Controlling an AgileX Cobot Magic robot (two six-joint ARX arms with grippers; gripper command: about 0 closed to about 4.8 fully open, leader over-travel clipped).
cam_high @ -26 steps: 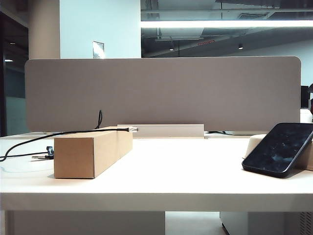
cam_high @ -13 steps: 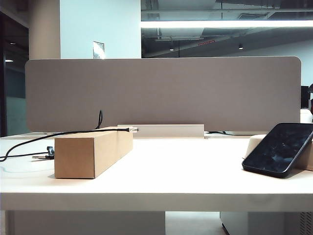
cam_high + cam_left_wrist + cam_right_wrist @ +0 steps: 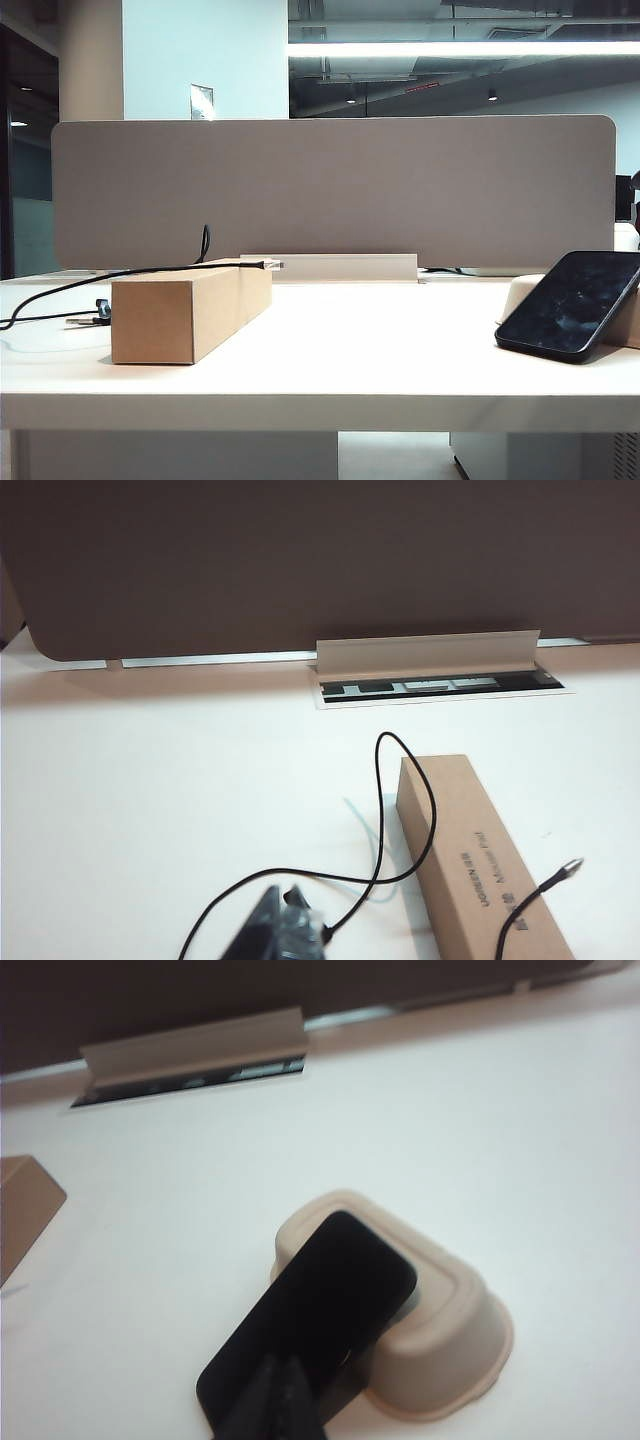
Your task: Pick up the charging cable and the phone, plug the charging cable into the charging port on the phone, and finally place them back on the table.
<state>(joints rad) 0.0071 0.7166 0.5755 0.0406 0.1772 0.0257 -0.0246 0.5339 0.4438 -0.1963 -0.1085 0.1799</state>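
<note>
Phone (image 3: pixel 318 1315) under shut R pincer (image 3: pixel 272 1400)

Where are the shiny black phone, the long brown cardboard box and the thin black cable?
shiny black phone (image 3: pixel 572 303), exterior view, screen middle.
long brown cardboard box (image 3: pixel 153 320), exterior view, front face.
thin black cable (image 3: pixel 377 810), left wrist view, loop beside box.

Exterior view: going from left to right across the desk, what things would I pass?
Thin black charging cable trailing off the left → small dark clip-like item, too small to identify → long brown cardboard box → glossy black smartphone, propped tilted against a beige rounded tray. Neither claw appears in this view.
</note>
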